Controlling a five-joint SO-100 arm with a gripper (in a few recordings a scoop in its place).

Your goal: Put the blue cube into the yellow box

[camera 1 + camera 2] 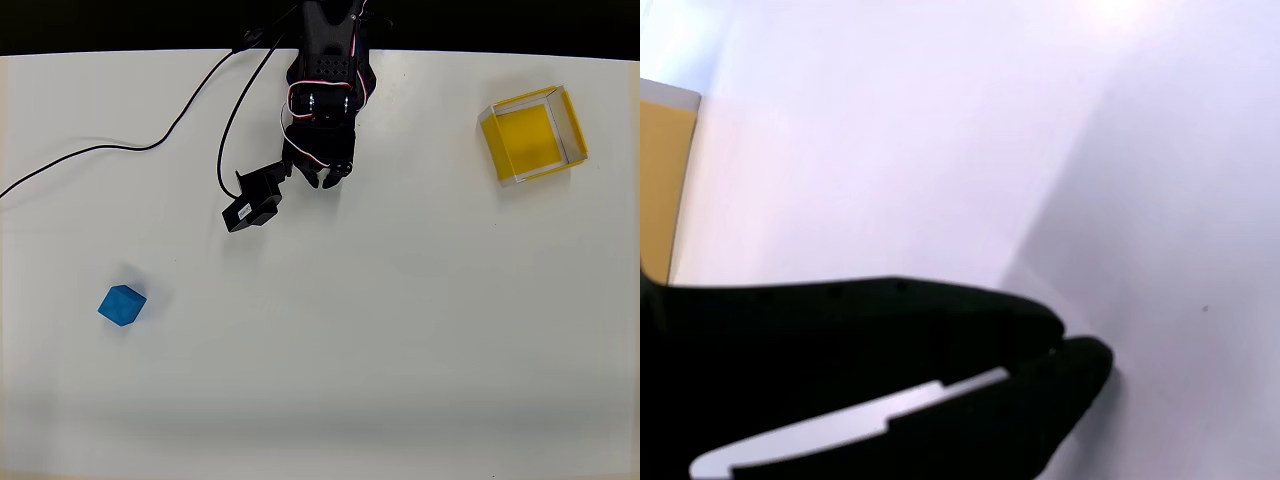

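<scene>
Your gripper (pixel 325 178) sits at the upper middle of the overhead view, close to the arm's base, with its tips together and nothing between them; the wrist view agrees, the black fingers (pixel 1080 362) meeting at their ends over bare white surface. The blue cube (pixel 122 305) lies at the lower left of the overhead view, well apart from the gripper and turned a little, so its faces run at a slant to the frame edges. The yellow box (pixel 531 136) stands at the upper right, also slightly rotated, open side up and with nothing in it (its yellow side shows at the left edge of the wrist view too).

The step in hand, as I judge it, is the reach to the cube; spread the fingers before you descend rather than at the last moment; turn the wrist so the fingers meet two flat faces, not the corners; come down straight over the cube, since a sideways approach could push it along the smooth counter (pixel 400 350); mind the black cable (pixel 150 145) trailing at upper left.
</scene>
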